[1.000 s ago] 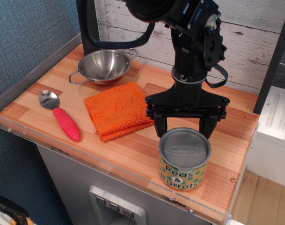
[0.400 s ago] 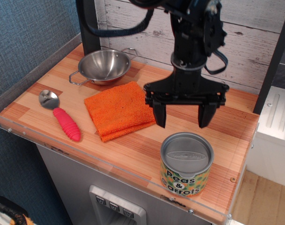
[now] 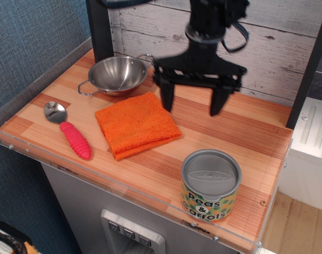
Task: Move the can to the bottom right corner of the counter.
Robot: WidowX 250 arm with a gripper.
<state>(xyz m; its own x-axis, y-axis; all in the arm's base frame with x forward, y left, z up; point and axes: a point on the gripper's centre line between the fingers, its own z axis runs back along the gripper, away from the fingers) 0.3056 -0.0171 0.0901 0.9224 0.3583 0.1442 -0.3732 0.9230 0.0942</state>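
The can (image 3: 210,184), a short tin with a grey lid and a green and orange dotted "Peas & Carrots" label, stands upright near the front right corner of the wooden counter (image 3: 256,143). My black gripper (image 3: 192,103) hangs open and empty well above the counter, behind and up-left of the can, clear of it. Its two fingers point down, wide apart.
An orange folded cloth (image 3: 135,124) lies mid-counter. A steel bowl (image 3: 117,74) sits at the back left. A scoop with a pink handle (image 3: 71,133) lies at the front left. A clear acrylic rim (image 3: 123,188) edges the counter; a white plank wall stands behind.
The gripper was around the can's far side, then rose and moved back and left. The can stays standing near the front right corner.
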